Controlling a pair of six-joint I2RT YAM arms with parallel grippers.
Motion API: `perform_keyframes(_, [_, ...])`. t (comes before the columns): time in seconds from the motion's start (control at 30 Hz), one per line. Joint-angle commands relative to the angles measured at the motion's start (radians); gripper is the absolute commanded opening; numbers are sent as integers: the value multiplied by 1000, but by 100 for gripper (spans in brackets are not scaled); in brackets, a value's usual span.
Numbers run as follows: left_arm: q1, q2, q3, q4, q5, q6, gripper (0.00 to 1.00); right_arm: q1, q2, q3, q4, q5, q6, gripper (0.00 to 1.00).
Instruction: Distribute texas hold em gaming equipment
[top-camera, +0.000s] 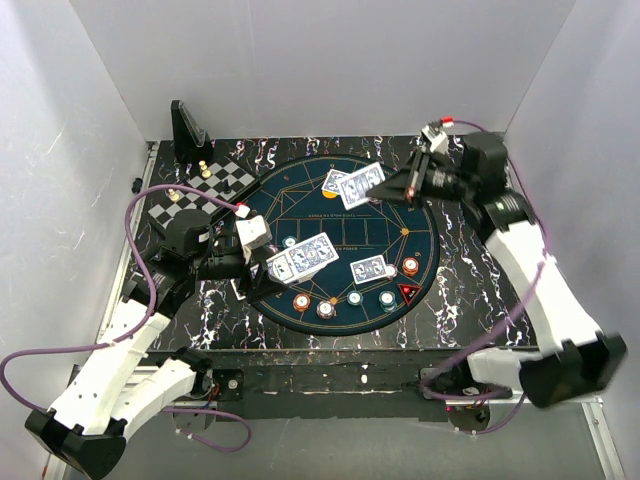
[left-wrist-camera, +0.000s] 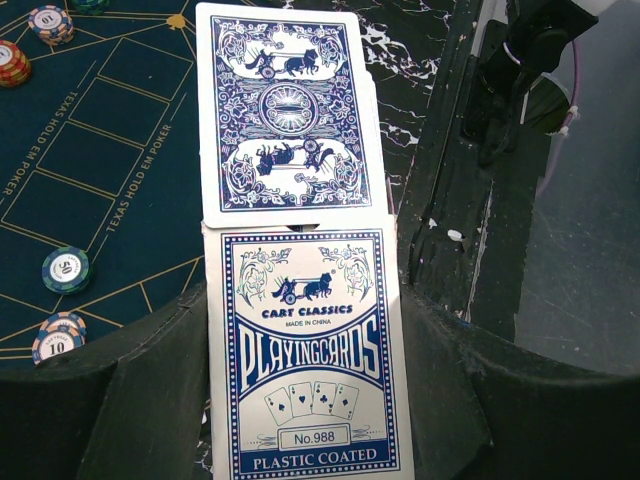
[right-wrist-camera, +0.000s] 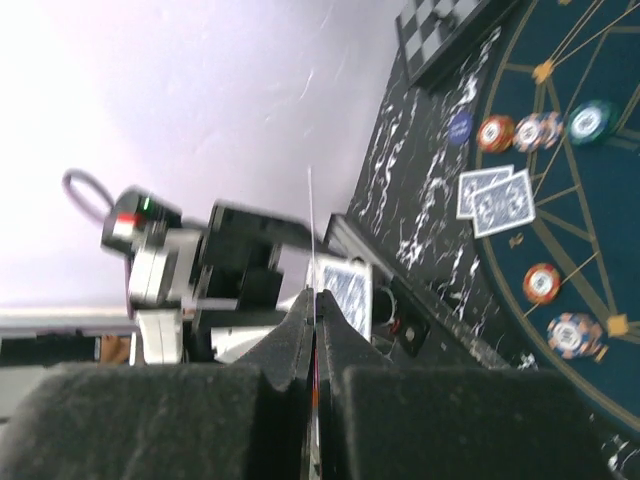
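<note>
**Both grippers loaded over the mat**

A black marbled table (top-camera: 460, 280) sits inside plain white walls (top-camera: 320, 70). A round blue mat (top-camera: 300, 200) with gold lines covers its middle. A chessboard (top-camera: 215, 185) lies at the far left corner, with a black stand (top-camera: 188, 128) behind it.

The left gripper (top-camera: 265, 270) is clamped on one card box (left-wrist-camera: 310, 360) over the mat's near left. A stack of cards (left-wrist-camera: 285, 110), blue back up, sticks out of the box's far end.

The right gripper (right-wrist-camera: 314, 330) is pinched tight on one held card (top-camera: 360, 185) above the mat's far side. A second card (top-camera: 333, 180) shows just beside it; whether it is gripped or lying there I cannot tell.

A pair (top-camera: 370, 268) of cards lies overlapping on the near right of the mat.

From above I count six chips (top-camera: 354, 298) on the mat:
- four in a row along the near edge
- one at the right
- one by the box

One red marker (top-camera: 407, 292) sits beside the row.
</note>
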Motion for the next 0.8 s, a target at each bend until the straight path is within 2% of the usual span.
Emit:
perform_keyframes(0.0, [8,-21,3,16,27,6,0,-70,297,148,123,-45,-52,1])
perform_keyframes(0.1, [8,-18,17,19,33,0,0,-72,592,381,19,4,-135,1])
perform_keyframes(0.23, [8,-13,31,13,36,6,0,-73,983,786,-139,55,-189,1])
perform_keyframes(0.3, [8,-10,32,8,39,12,0,-75,1135,981,-177,60,-180,1])
perform_keyframes(0.37, [9,-16,32,2,40,12,0,-75,1247,1102,-194,69,-155,1])
perform_keyframes(0.43, [9,-21,29,-1,42,9,0,-75,1307,1129,-150,72,-118,1])
perform_keyframes(0.67, [9,-28,28,-9,48,3,0,-76,1363,1031,-79,101,-63,3])
perform_keyframes(0.77, [9,-27,29,-9,50,7,0,-78,1357,1009,-81,110,-65,26])
